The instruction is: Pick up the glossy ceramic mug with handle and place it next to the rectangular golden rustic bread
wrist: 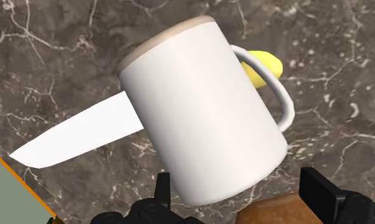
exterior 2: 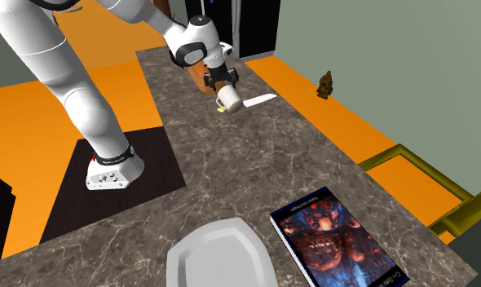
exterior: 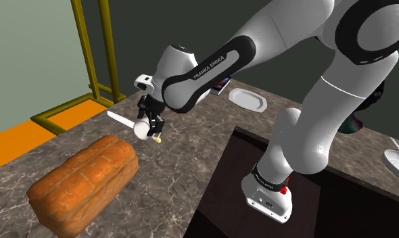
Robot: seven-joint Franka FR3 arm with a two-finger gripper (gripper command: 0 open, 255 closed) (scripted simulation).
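A glossy white mug (wrist: 205,114) with a handle sits tilted just in front of my gripper (wrist: 240,191). The black fingers stand apart on either side of its base and do not clasp it. In the shoulder view the mug (exterior: 143,128) is right under the open gripper (exterior: 151,124) on the marble counter (exterior: 184,162). The golden-brown rectangular bread (exterior: 83,179) lies toward that view's lower left, a short way from the mug. In the second exterior view the mug (exterior 2: 228,101) is below the gripper (exterior 2: 222,86), with the bread (exterior 2: 200,77) just behind.
A knife with a white blade (wrist: 78,133) and yellow handle (wrist: 265,63) lies behind the mug. A white plate (exterior 2: 218,257) and a book (exterior 2: 338,240) lie farther along the counter. Yellow rails (exterior: 90,54) stand past the counter's edge. The stand sits in a dark recess (exterior: 272,196).
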